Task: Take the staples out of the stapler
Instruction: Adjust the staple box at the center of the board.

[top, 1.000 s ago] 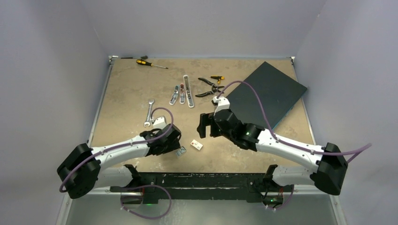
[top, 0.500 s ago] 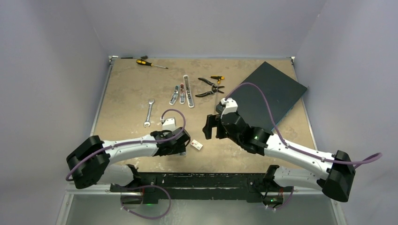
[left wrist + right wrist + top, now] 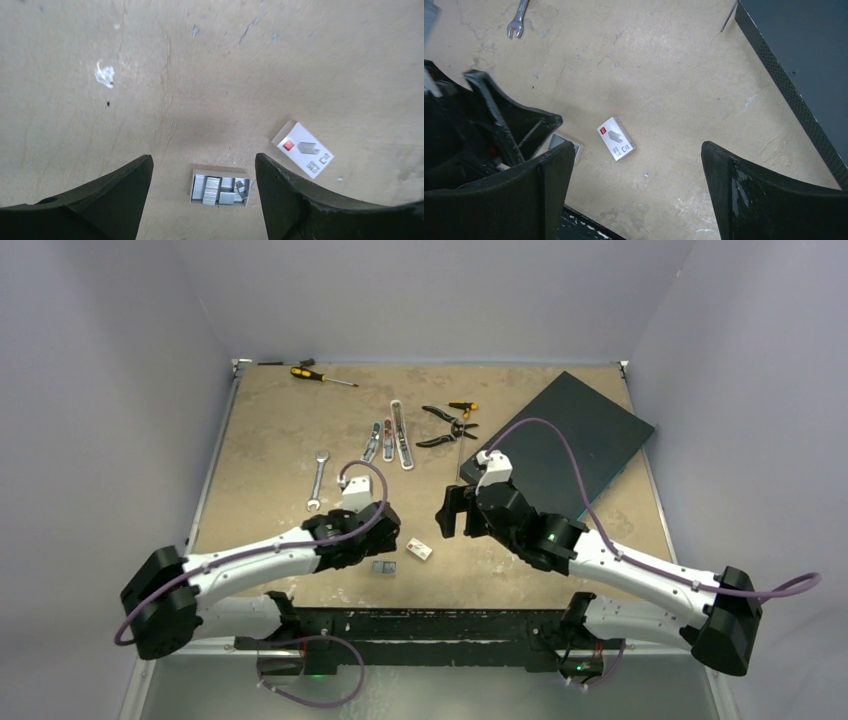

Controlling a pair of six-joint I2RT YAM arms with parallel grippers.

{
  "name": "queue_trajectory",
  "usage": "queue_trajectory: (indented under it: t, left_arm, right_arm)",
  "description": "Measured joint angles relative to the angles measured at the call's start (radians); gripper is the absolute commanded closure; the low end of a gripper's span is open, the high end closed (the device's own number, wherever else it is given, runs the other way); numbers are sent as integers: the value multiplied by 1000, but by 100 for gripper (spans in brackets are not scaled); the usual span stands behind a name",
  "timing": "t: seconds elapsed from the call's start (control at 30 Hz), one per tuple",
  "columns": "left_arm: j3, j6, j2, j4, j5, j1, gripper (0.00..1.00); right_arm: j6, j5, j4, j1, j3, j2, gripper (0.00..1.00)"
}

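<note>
Staples [image 3: 212, 190]: They lie in a little tray [image 3: 220, 173] on the table [image 3: 150, 75], at the near side, a bit left of the middle.
Left gripper [image 3: 202, 160]: It is wide open and holds nothing. It hangs over the tray, not touching it.
Right gripper [image 3: 638, 147]: It is wide open too, and empty. It hangs in the air a bit to the right.
White box [image 3: 302, 156]: It lies just right of the tray, a little farther away. The two do not touch.
Worry one: If I go down crooked, the left gripper can hit the tray's edge. I think the tray would tip and the staples would spill.
Worry two: The staples are tiny and smooth. If I squeeze too hard, a strip may break or pop out.
Worry three: The white box is close. With the left gripper this wide, I could push it away by mistake.
Worry four: My two arms are near each other. If I move both at once, they could bump.
</note>
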Motion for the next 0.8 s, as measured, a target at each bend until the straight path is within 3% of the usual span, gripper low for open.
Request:
queue_trajectory:
  t: [0.3, 0.53, 0.63, 0.8]
  left_arm:
    - [-61, 219, -280, 121, 1, 39, 23]
    - [-226, 190, -433, 156, 76, 39, 15]
    - [-248, 172, -419, 206, 116, 39, 13]
    - [-248, 164, -267, 279, 188, 39, 13]
  right_arm:
    - [-22, -29, 1, 0, 0, -16, 1]
    - [-34, -55, 19, 0, -12, -21, 1]
    - [-33, -64, 24, 0, -28, -28, 1]
    - [-32, -77, 23, 0, -36, -42, 1]
